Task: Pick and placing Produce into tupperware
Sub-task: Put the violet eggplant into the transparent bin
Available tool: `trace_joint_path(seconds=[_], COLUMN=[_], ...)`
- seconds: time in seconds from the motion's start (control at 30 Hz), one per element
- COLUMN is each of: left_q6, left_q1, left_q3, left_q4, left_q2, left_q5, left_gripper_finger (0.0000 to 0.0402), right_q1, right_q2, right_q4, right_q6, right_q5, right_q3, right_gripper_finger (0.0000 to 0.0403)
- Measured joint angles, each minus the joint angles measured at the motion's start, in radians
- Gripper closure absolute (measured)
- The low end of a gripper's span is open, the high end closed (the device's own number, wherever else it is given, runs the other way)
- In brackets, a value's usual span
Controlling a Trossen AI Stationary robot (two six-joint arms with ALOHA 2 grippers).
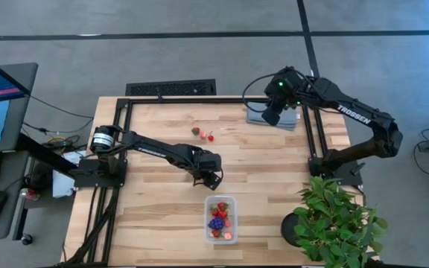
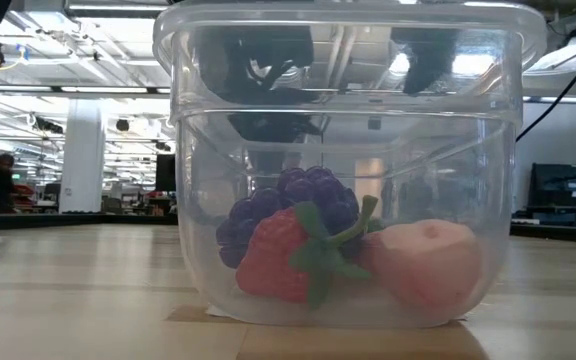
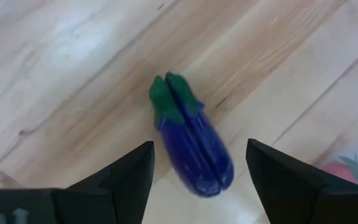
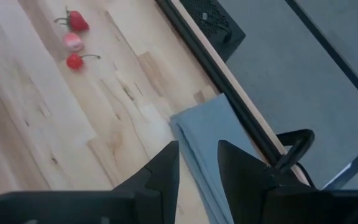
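My left gripper (image 3: 199,165) is open and points down at the table, just on the far side of the tupperware (image 1: 220,218). Between its fingers, touching neither, a dark purple elongated piece with a green stem (image 3: 191,144) lies on the wood. The clear tupperware (image 2: 348,170) holds a purple cluster (image 2: 288,205), a red strawberry (image 2: 273,255) and a pink piece (image 2: 428,260). Three small pieces, red and pink (image 1: 205,135) (image 4: 73,42), lie near the table's far middle. My right gripper (image 4: 199,165) waits over the grey cloth (image 4: 207,140), fingers slightly apart.
The folded grey cloth (image 1: 274,117) lies at the far right corner. A green potted plant (image 1: 335,217) stands at the near right corner. A black frame (image 1: 313,119) runs along the far and right sides. Bare wood (image 1: 147,201) lies left of the tupperware.
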Motion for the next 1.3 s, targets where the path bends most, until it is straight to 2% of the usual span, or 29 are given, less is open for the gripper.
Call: trace_joint_path(seconds=[0.8, 1.03, 1.3], left_q6=[0.080, 0.079, 0.077], left_q1=[0.005, 0.002, -0.006], left_q3=[0.000, 0.001, 0.003], left_q4=[0.008, 0.034, 0.041], left_q2=[0.002, 0.068, 0.074], left_q5=[-0.035, 0.036, 0.020], left_gripper_finger=[0.0159, 0.0159, 0.0159], right_q1=[-0.001, 0.000, 0.000], right_q2=[0.000, 0.000, 0.001], right_q4=[0.021, 0.023, 0.020], right_q6=[0.000, 0.000, 0.000], right_q5=[-0.005, -0.006, -0.013], right_q3=[0.000, 0.000, 0.000], right_gripper_finger=[0.0276, 0.0280, 0.0280])
